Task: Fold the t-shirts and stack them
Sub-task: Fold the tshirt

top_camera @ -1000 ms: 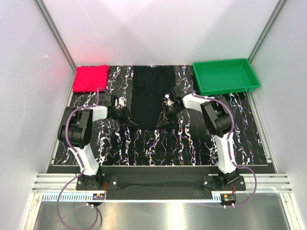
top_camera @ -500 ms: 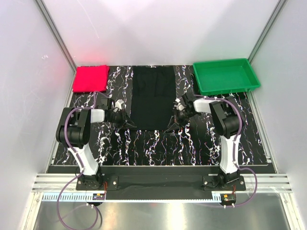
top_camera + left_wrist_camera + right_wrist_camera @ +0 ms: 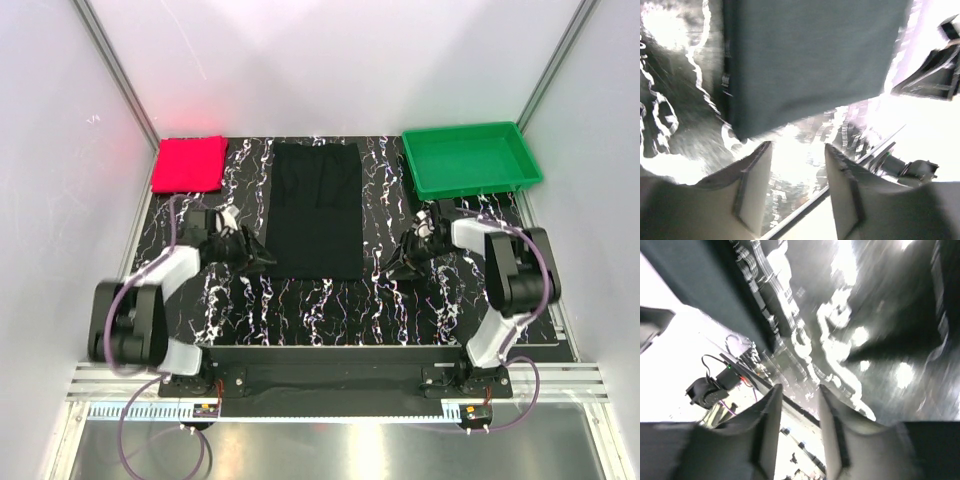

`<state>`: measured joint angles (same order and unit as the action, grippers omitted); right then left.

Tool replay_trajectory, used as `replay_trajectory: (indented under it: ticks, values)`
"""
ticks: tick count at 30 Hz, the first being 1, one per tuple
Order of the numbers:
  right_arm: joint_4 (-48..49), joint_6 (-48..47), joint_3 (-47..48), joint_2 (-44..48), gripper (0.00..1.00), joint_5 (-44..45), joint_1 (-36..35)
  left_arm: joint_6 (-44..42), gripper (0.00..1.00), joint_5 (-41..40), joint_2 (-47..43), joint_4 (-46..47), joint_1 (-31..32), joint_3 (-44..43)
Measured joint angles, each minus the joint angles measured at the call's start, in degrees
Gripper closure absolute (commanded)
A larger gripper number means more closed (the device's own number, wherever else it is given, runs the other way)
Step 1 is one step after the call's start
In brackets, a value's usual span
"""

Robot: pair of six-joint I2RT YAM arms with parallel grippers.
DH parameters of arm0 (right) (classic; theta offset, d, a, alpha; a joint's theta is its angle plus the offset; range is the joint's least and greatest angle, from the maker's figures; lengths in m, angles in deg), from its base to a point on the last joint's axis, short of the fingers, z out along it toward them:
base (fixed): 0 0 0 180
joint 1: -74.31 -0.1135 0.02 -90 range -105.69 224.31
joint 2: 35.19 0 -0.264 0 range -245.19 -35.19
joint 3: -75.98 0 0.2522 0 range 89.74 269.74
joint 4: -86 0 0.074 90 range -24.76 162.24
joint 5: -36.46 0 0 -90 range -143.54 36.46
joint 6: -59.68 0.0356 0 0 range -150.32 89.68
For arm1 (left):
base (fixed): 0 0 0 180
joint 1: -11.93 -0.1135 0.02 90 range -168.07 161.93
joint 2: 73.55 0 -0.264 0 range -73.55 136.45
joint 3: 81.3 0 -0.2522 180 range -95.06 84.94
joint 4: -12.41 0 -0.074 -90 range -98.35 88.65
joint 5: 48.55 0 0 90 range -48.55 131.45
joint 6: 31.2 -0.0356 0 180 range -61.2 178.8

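Note:
The black t-shirt point(image 3: 318, 210) lies flat as a long folded rectangle in the middle of the mat. Its near corner shows in the left wrist view point(image 3: 810, 60), and a dark edge of it in the right wrist view point(image 3: 695, 285). The pinkish-red t-shirt point(image 3: 188, 165) lies folded at the back left. My left gripper point(image 3: 262, 256) sits just left of the black shirt's near left corner, open point(image 3: 797, 165), with only mat between the fingers. My right gripper point(image 3: 395, 268) stands open point(image 3: 800, 390) and empty, a short way right of the near right corner.
A green plastic tray point(image 3: 470, 158) stands at the back right, just behind the right arm. White walls with metal rails close in both sides. The marbled black mat point(image 3: 320, 310) ends in a rail at the near edge.
Both grippers held the black shirt's near corners, drew them apart and nearer, then opened and let go. The shirt now lies flat. The right gripper slid farther right, off the cloth.

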<state>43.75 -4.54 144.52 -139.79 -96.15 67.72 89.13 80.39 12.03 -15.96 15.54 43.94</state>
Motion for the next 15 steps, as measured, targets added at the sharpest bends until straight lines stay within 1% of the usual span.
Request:
replay_trajectory:
  ticks: [4, 6, 9, 12, 15]
  values:
    - [0.5, 3.0, -3.6, 8.1, 0.48, 1.3, -0.2, 3.2, 0.42, -2.1, -12.1, -0.5, 0.0, 1.6]
    - [2.8, 6.6, -6.6, 12.4, 0.4, 1.5, -0.3, 6.0, 0.41, -3.4, -18.3, -0.3, 0.0, 4.2]
    - [8.9, 13.9, -13.6, 19.8, 0.36, 2.6, -0.8, 11.1, 0.41, -6.3, -26.4, 0.1, 0.0, 10.2]
    - [13.8, 21.8, -19.5, 25.3, 0.35, 5.2, -3.5, 18.2, 0.42, -8.3, -29.6, 1.9, -0.1, 17.4]
    - [17.9, 29.3, -22.1, 26.7, 0.37, 9.4, -9.4, 26.4, 0.41, -9.9, -29.3, 7.7, -0.2, 25.8]
